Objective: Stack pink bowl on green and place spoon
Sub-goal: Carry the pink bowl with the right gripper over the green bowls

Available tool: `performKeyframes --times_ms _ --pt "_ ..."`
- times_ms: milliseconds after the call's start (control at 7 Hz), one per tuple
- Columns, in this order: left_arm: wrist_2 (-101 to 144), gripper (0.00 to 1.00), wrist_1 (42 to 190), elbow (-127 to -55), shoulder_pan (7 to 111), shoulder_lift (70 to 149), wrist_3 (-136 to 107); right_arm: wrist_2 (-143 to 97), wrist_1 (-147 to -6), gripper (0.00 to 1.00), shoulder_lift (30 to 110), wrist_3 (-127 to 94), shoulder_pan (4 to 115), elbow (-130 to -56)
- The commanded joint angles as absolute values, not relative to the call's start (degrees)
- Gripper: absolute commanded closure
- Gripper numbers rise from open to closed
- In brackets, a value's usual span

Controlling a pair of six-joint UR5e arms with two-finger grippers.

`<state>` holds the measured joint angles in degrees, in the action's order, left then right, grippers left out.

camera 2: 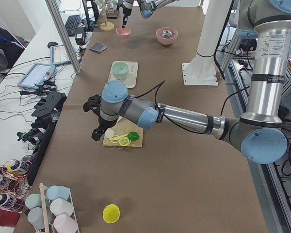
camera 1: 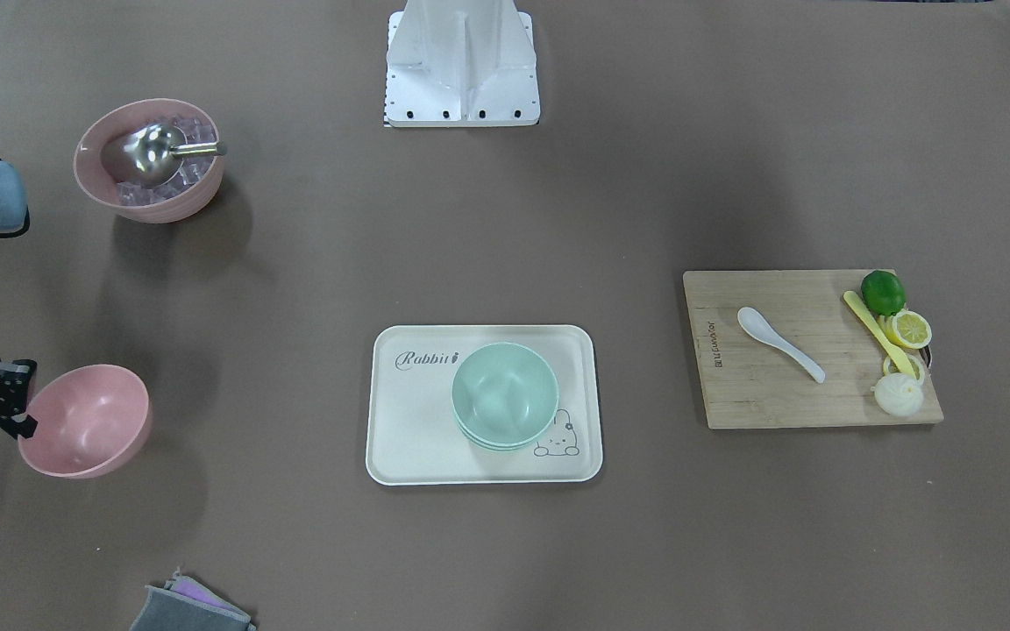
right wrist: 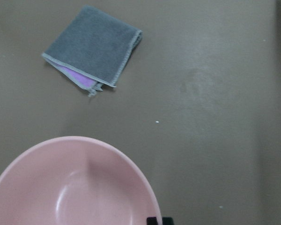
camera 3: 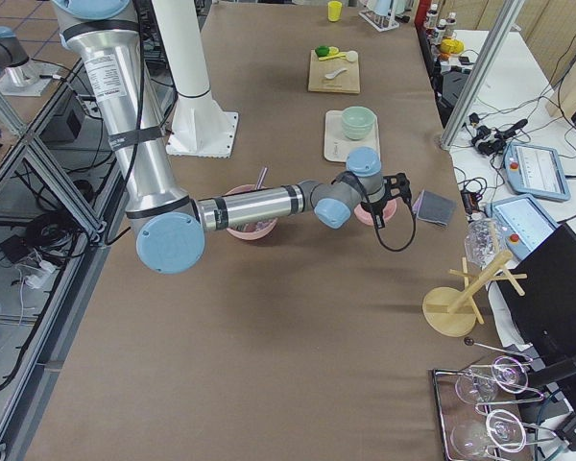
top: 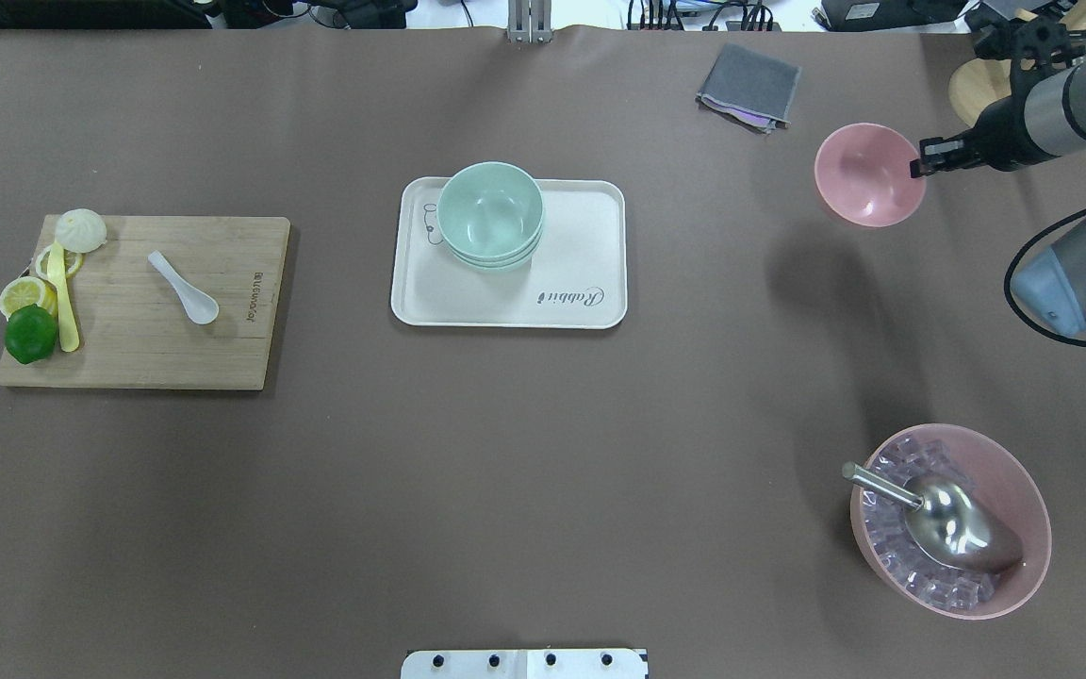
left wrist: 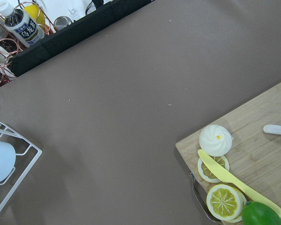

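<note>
Pink bowl (top: 866, 177) is pinched at its rim by my right hand (top: 920, 168), well apart from the green bowls (top: 490, 212). I should carry it level, centre it, and lower gently. My left hand (camera 2: 95, 134) is open.

The left arm (camera 2: 128, 108) hangs beside the cutting board (camera 2: 137, 142), green bowl (camera 2: 120, 69) and pink bowl (camera 2: 123, 32) beyond.

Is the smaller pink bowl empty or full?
Empty: the smaller pink bowl shows only its bare, glossy inside in the overhead and right wrist views.
</note>
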<state>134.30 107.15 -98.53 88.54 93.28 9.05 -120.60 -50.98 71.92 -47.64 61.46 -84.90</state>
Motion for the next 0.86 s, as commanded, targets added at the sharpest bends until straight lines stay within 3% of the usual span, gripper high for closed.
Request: performKeyframes --times_ms 0,429,714 --pt "134.30 0.02 107.14 -98.44 88.42 93.08 9.05 -112.39 -51.59 1.00 62.89 -65.75 52.00 -86.04" --pt "134.30 0.02 107.14 -98.44 88.42 92.82 9.14 -108.02 -76.55 1.00 46.29 -72.67 45.54 -86.92" --pt "134.30 0.02 107.23 -98.44 88.42 92.20 9.14 -103.99 -81.12 1.00 38.01 -76.97 41.33 -82.13"
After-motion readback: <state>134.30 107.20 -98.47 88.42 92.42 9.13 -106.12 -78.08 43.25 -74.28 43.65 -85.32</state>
